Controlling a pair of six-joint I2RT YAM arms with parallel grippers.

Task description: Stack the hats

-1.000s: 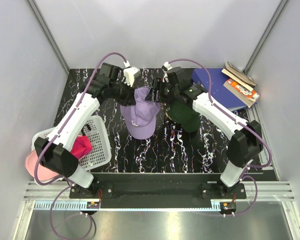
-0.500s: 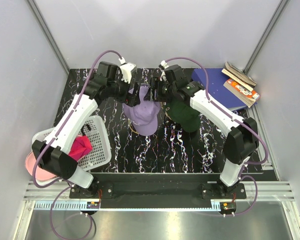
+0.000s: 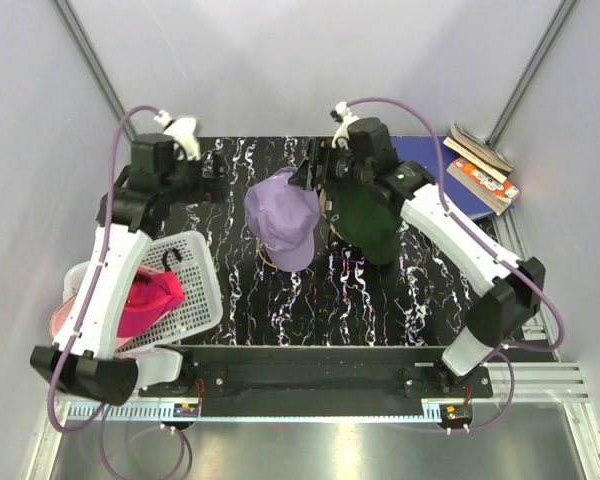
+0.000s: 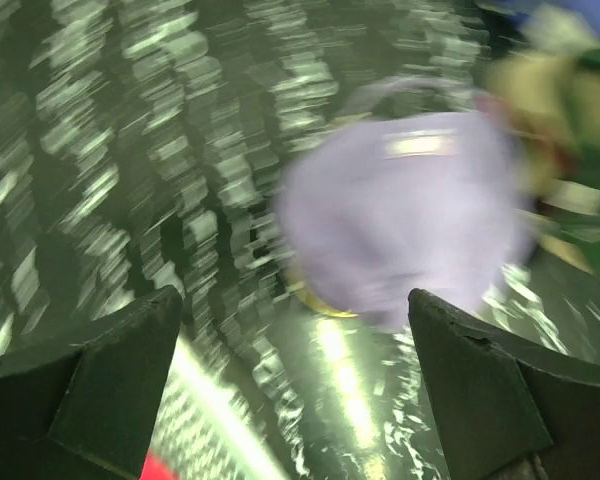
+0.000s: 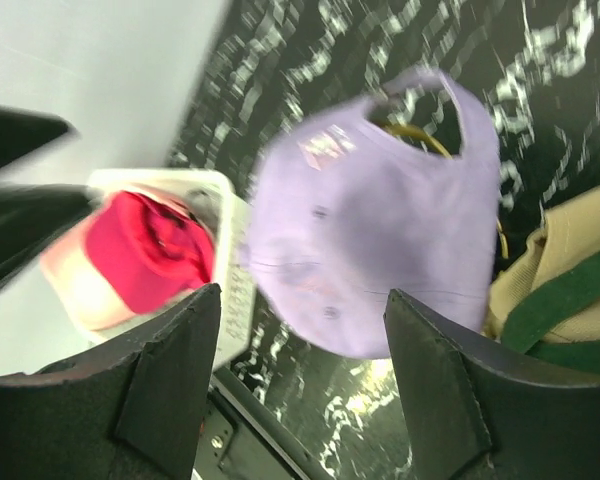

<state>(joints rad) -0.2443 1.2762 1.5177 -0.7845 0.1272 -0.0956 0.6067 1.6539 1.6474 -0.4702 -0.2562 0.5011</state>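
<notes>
Centrally, lavender cap (image 3: pixel 283 220): it lies on the black marbled table (image 3: pixel 280 300) at mid-frame of the top view, with the crown up and the brim toward the lower edge. Neither gripper touches it. A gold wire (image 5: pixel 420 131) shows through its rear opening.

Dark green cap (image 3: pixel 370 225): just right of the lavender one, with a tan cap (image 5: pixel 550 250) against it. In the right wrist view a green band crosses the tan cloth.

Magenta cap (image 3: pixel 145 300): in the white mesh basket (image 3: pixel 198 285), lower left. A light pink cap (image 3: pixel 65 322) shows at its left edge, partly hidden by the left arm.

Left gripper (image 3: pixel 208 168): upper left, well apart from the lavender cap, fingers (image 4: pixel 90 380) spread wide and empty. Its wrist view is blurred.

Right gripper (image 3: pixel 310 178): near the far edge of the lavender cap, fingers (image 5: pixel 170 370) parted with nothing between them.

Stacked books (image 3: pixel 480 165) and a blue sheet (image 3: pixel 425 160): upper right corner of the table.
</notes>
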